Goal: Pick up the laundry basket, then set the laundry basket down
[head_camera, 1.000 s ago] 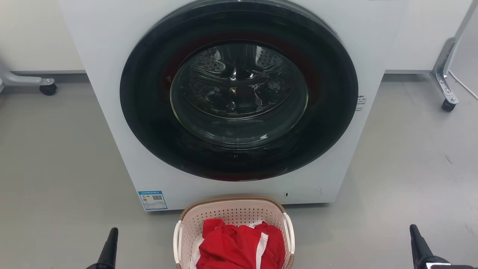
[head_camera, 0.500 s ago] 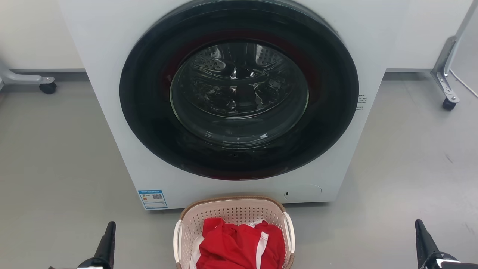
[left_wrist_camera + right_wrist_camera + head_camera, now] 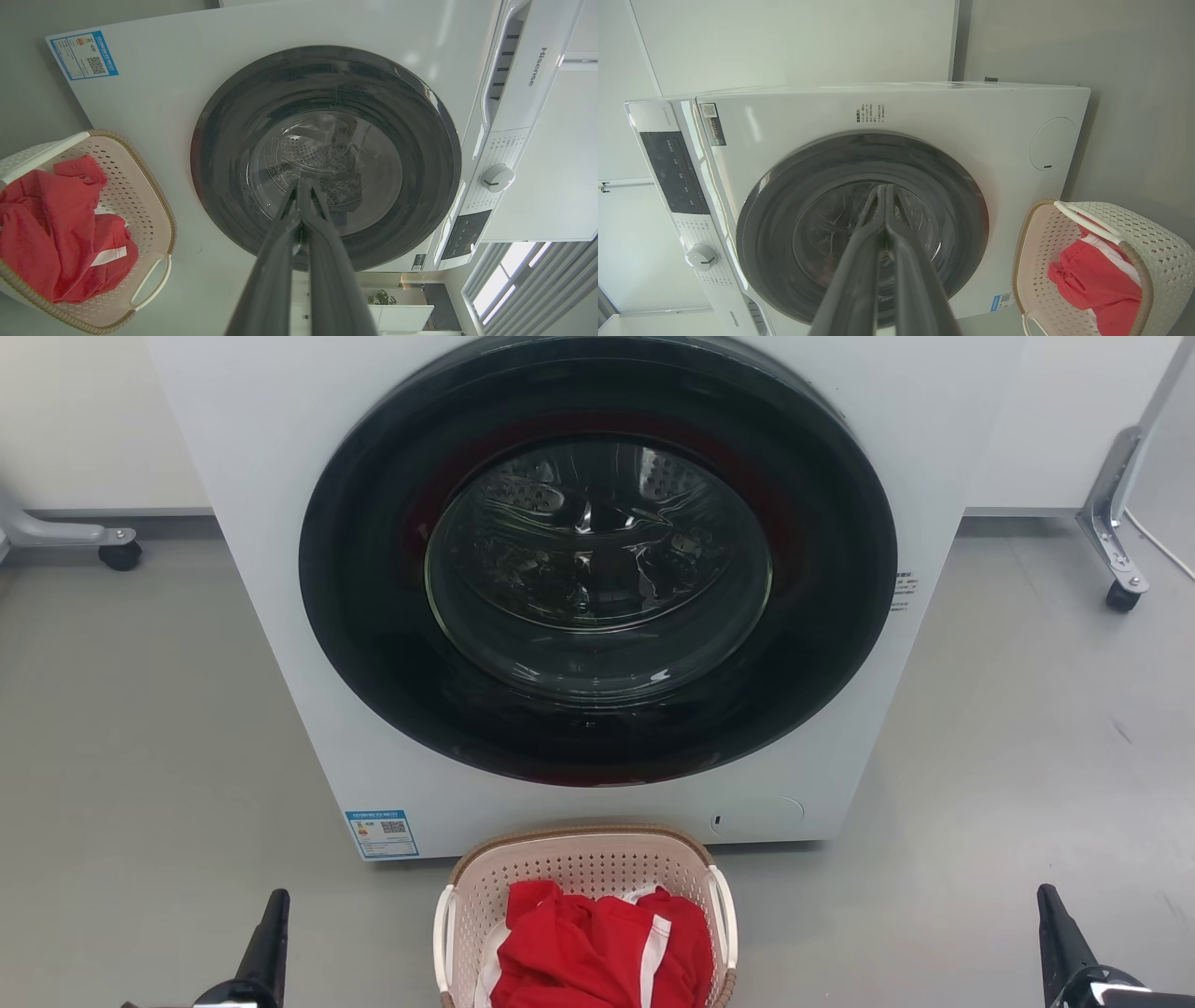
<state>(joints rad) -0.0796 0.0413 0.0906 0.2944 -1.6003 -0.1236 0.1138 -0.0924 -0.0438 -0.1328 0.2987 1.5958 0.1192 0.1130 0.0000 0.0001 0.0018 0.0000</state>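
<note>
The laundry basket, pale pink-beige and perforated with a brown woven rim and white side handles, stands on the floor just before the washer, at the bottom centre of the head view. Red and white clothes lie in it. The basket also appears at the left of the left wrist view and at the lower right of the right wrist view. My left gripper is well to the basket's left, my right gripper far to its right. Both are shut with nothing held, tips together.
A white front-loading washer with a dark round door, shut, rises behind the basket. Wheeled metal frame legs stand at the far left and far right. Grey floor spreads on both sides.
From 1.0 s to 0.5 s ago both grippers shifted slightly outward and the picture moved a little. Since then nothing has moved.
</note>
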